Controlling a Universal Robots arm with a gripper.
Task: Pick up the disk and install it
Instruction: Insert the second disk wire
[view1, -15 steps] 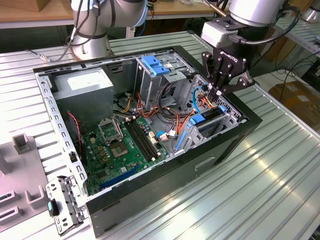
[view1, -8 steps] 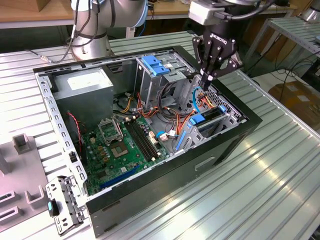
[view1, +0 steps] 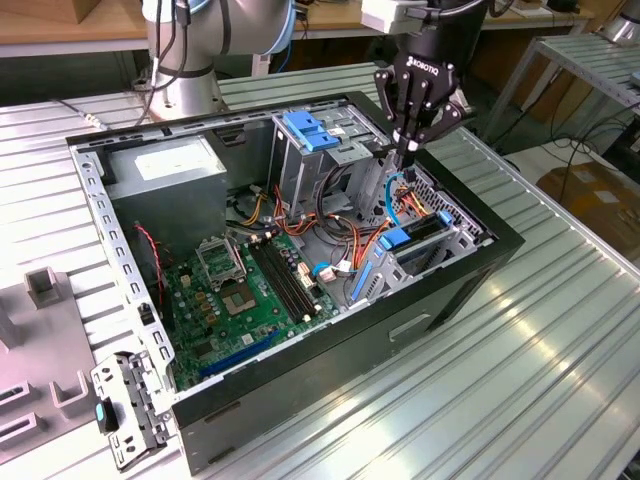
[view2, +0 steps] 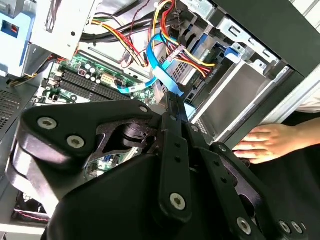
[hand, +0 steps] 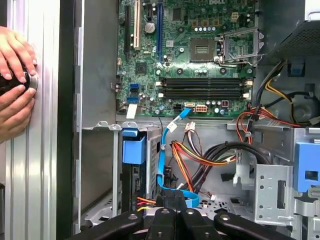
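We are hovering our gripper (view1: 412, 150), fingers pressed together on the blue cable, just above the disk (view1: 408, 240) seated in its bay, judging installation nearly complete.

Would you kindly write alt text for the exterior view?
A black gripper hangs inside an open computer case, above blue and orange cables near the drive bay. The green motherboard lies exposed toward the exterior view's left, on a ribbed metal table.

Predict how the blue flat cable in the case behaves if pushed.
The blue cable curves loosely, so probably floppy, bending aside. Thin and ribbon-like, so likely light. Its end seems plugged into the board, so it may tug there.
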